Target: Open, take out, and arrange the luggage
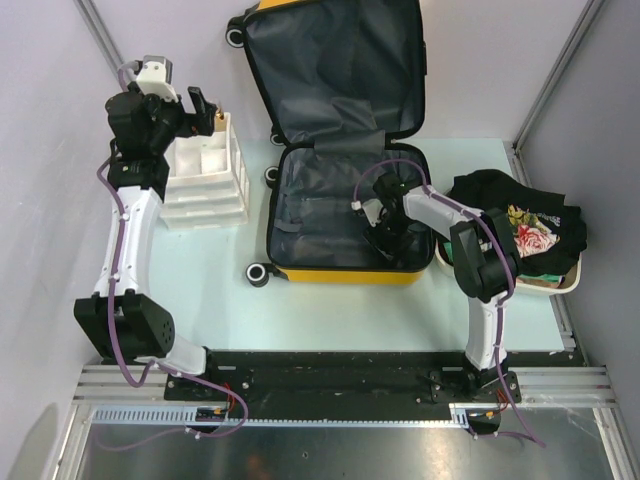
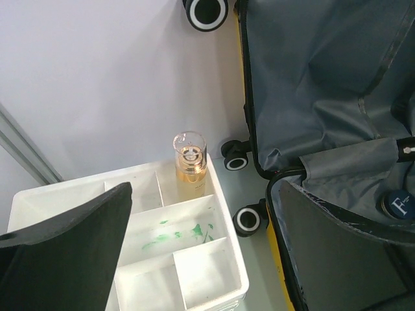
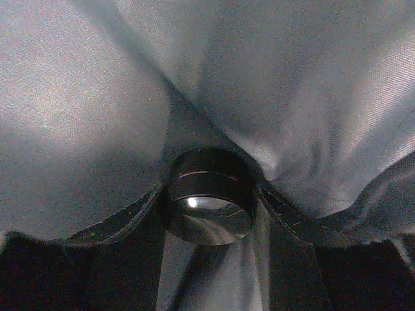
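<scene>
- The right gripper [image 1: 385, 222] is down inside the bottom half of the luggage [image 1: 330, 272]. Its fingers [image 3: 110, 227] sit on each side of a small round black thing [image 3: 209, 202] tucked in the grey lining. I cannot tell if they pinch it yet.
- The left gripper [image 1: 205, 108] is spread wide with nothing in it. It hangs by the white drawer unit [image 1: 205, 185], where a glass bottle [image 2: 190, 162] stands in one box.
- The case is already open, so I think the step in hand is taking things out.
- The next move, I guess, needs a firm squeeze on the round thing. Then it needs a straight lift, so the cloth does not catch and the yellow rim is cleared.
- The luggage lies in the middle of the table, between the drawer unit and a white tub [image 1: 565, 282] that holds a black shirt [image 1: 500, 195].
- Its wheels [image 1: 258, 272] point to the robot's left, so its long line runs left to right. The lid [image 1: 330, 60] is thrown back on the far side.
</scene>
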Available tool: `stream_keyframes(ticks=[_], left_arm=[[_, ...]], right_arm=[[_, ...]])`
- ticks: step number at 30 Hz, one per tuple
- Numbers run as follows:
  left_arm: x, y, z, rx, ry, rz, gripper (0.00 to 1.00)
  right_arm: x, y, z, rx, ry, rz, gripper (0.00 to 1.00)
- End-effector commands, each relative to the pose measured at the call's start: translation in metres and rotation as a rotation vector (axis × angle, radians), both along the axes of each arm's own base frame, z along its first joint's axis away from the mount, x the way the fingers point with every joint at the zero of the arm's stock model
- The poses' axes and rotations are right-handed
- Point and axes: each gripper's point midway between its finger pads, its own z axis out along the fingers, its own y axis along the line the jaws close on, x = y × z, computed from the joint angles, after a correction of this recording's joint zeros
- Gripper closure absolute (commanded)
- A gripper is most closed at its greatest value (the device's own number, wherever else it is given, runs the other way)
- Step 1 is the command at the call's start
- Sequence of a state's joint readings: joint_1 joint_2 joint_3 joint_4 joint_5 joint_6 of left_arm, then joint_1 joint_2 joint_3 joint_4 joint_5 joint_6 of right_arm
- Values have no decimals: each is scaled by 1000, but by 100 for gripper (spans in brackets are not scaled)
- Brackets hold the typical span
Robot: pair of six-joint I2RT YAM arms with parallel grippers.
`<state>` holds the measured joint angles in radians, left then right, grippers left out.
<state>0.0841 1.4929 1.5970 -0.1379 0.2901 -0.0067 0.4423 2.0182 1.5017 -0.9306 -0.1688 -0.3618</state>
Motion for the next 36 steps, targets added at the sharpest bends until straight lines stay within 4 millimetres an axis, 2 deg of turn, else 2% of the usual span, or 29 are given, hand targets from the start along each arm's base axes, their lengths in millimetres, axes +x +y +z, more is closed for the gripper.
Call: stream_keyframes(ticks=[1,3,5,6,8,9,11,12,13,14,18,22,24,25,27,28,31,32,34,36], left_arm=[[-12,-3,21,36,-62,-14,0],[-15,-10,22,35,-65,-55,0],[-19,-19,24,32,-70,-104,0],[-23,-29,25,33,-72,-149,0],[-28,-39,23,41,-73,-187,1],[-34,-49,28,64,-91,-214,1],[-42,-63,21,86,-88,-268,1],[-49,-67,23,93,-96,-289,1],[-57,-87,14,93,-83,-366,1],[-61,-93,11,93,-79,-398,2],[-88,-133,-15,106,-52,-575,1],[-126,-175,-51,195,-66,-786,0],[-152,-199,-53,278,-148,-906,0],[-156,-205,-66,303,-147,-929,0],[-165,-222,-74,378,-190,-960,0],[-168,-227,-80,387,-185,-973,1],[-170,-244,-90,407,-169,-981,4],[-169,-248,-92,414,-163,-974,4],[-170,-254,-97,418,-150,-974,6],[-165,-252,-102,390,-108,-951,6]], right_arm=[[19,7,30,41,-114,-15,62],[29,17,56,123,-158,-19,68],[40,18,74,187,-186,-48,73],[47,28,96,269,-216,-39,74],[60,27,117,344,-247,-75,74],[68,34,136,421,-276,-71,74],[80,31,158,491,-309,-109,76],[84,36,170,545,-318,-107,76],[91,38,186,585,-344,-110,76],[96,37,194,616,-347,-133,76],[93,59,252,901,-303,-141,77],[75,78,289,1066,-263,-63,78],[63,86,297,1106,-228,-21,79],[57,92,298,1109,-211,-14,79],[54,96,296,1081,-216,-34,79],[48,104,295,1067,-213,-25,78],[40,113,286,988,-264,-11,76],[40,114,280,956,-286,-9,76],[46,103,255,829,-337,-74,77],[58,86,224,650,-428,-81,77]])
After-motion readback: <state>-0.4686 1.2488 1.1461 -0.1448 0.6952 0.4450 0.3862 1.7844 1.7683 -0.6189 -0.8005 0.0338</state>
